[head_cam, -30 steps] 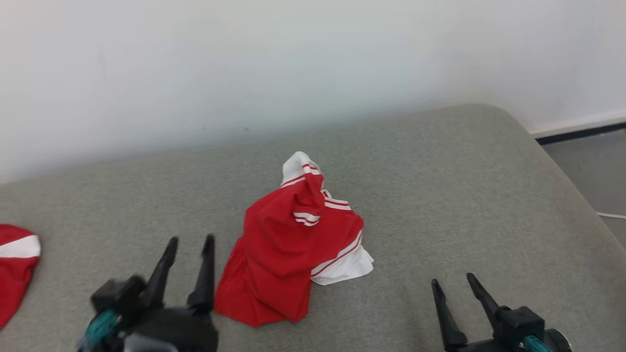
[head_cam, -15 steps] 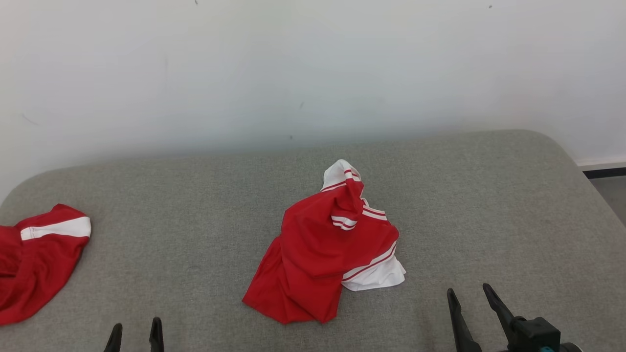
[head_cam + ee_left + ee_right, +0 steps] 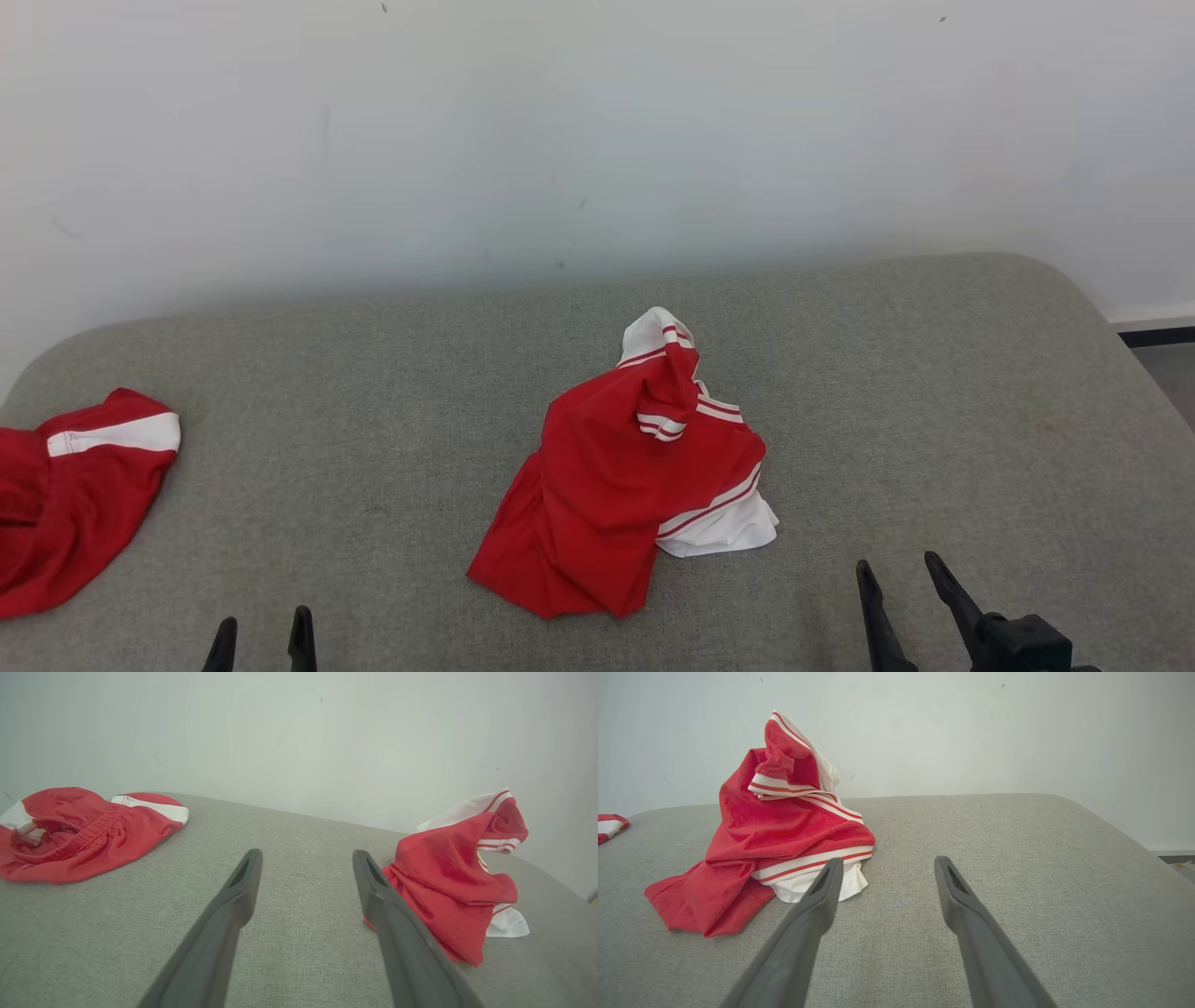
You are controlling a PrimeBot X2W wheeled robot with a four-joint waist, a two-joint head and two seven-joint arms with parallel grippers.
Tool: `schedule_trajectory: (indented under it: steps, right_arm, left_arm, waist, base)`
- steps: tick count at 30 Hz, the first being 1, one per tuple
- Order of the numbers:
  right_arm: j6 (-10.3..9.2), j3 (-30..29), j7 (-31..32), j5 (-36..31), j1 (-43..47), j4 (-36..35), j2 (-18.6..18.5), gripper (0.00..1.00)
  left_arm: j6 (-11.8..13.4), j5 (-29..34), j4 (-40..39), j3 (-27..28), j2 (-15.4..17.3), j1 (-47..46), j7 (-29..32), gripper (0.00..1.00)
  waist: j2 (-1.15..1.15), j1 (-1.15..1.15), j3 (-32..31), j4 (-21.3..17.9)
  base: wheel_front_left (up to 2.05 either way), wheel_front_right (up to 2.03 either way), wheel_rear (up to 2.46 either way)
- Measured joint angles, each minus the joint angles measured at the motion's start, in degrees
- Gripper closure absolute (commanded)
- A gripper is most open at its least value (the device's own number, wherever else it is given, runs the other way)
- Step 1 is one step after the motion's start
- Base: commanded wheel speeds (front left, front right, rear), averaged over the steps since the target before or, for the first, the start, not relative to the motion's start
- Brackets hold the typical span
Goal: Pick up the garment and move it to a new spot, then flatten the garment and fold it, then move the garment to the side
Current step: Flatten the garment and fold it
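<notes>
Both claws stand wide and empty above a grey upholstered surface [image 3: 373, 392]. The left gripper [image 3: 306, 854] holds its 2 long dark fingers spread apart with nothing between them but bare grey fabric, tips aimed toward the white wall [image 3: 560, 121]. In the head view those tips rise from the bottom edge at lower left. The right gripper [image 3: 889, 858] is spread just as wide, also gripping nothing, and sits at the lower right of the head view. Between the 2 grippers and farther toward the wall lies the garment [image 3: 616, 485], a red piece with white panels and red-and-white striped trim. It is crumpled into a peaked heap near the middle of the surface and touched by neither claw. Its white hem faces the right gripper, and its red folds spill toward the left one. A 2nd red-and-white garment [image 3: 79, 835], its gathered waistband showing, lies at the surface's far left, well apart from the heap.
</notes>
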Motion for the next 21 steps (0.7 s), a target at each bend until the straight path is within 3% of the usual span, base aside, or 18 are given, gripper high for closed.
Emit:
schedule_trajectory:
  steps: [14, 21]
  right_arm:
    - [0.0, 2.8, 0.5, 0.8, -3.4, -0.7, 0.2, 0.0]
    - [0.0, 6.5, 8.4, 4.8, -14.3, 3.1, 0.0, 0.0]
  left_arm:
    - [-1.3, 1.7, -0.5, 0.7, -2.2, 0.2, 0.0, 0.0]
    - [-1.5, 2.1, -1.1, 0.1, -3.2, 0.2, 0.0, 0.0]
  waist:
    - [0.0, 0.0, 0.5, 0.3]
    - [0.0, 0.0, 1.3, 2.5]
  base:
    - [0.0, 0.0, 0.0]
    - [0.0, 0.0, 0.0]
